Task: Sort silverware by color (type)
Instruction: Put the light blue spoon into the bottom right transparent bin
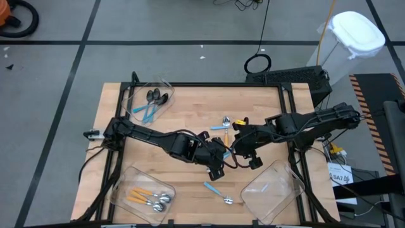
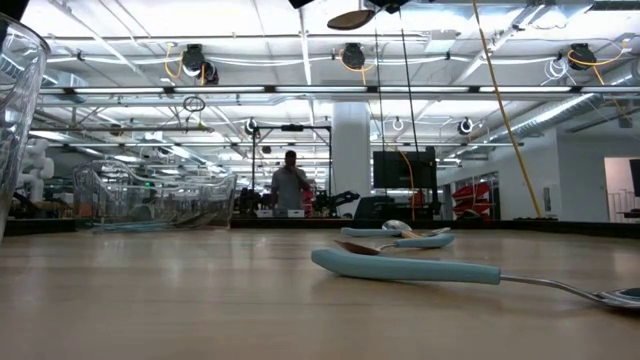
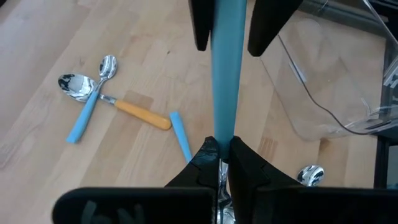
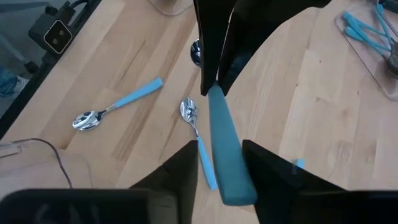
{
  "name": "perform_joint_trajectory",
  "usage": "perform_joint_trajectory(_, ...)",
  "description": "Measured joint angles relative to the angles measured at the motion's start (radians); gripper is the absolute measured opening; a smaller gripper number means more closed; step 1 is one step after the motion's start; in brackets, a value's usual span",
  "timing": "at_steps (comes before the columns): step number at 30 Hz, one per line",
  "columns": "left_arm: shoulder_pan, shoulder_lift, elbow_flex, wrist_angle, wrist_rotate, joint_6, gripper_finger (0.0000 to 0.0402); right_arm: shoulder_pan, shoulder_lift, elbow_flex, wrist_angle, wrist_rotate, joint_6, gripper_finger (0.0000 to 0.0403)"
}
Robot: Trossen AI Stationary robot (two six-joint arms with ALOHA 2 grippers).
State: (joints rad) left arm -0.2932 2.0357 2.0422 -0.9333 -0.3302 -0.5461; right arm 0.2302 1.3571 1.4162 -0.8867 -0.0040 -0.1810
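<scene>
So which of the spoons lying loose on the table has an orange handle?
The orange-handled spoon that lies crossed with a blue-handled spoon. It is the only loose one with that colour; the other loose spoons in view have light-blue handles.

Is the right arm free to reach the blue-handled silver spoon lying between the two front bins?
Probably not yet: the right end effector straddles a light-blue spoon handle held by the left end effector, though that loose spoon lies unobstructed.
</scene>
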Motion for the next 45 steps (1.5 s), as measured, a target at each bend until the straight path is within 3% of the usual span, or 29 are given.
perform_joint_trajectory(7,-0.001,0.000,0.000,0.000,-0.001,0.003,0.0010,-0.001,0.000,0.000,-0.001,0.000,-0.001,0.0062)
perform_joint_trajectory(13,-0.001,0.000,0.000,0.000,-0.001,0.008,0.0022,-0.001,0.000,0.000,-0.002,-0.001,-0.001,0.0061)
perform_joint_trajectory(16,0.000,0.000,0.000,0.003,-0.012,0.041,0.0061,-0.001,-0.004,0.000,-0.010,0.000,-0.005,0.0065)
perform_joint_trajectory(21,-0.011,0.000,0.000,0.038,-0.084,0.038,0.0161,0.000,-0.029,0.000,-0.071,-0.006,-0.017,0.0059)
perform_joint_trajectory(26,-0.010,0.000,0.000,0.183,-0.092,-0.014,0.0229,0.000,-0.057,0.000,-0.155,-0.025,-0.017,0.0060)
perform_joint_trajectory(31,-0.010,0.000,0.000,0.297,-0.092,-0.041,0.0238,0.002,-0.098,0.000,-0.217,-0.030,-0.012,0.0060)
perform_joint_trajectory(45,-0.011,0.000,0.000,0.297,-0.093,-0.134,0.0239,0.019,-0.273,0.000,-0.371,-0.080,0.090,0.0060)
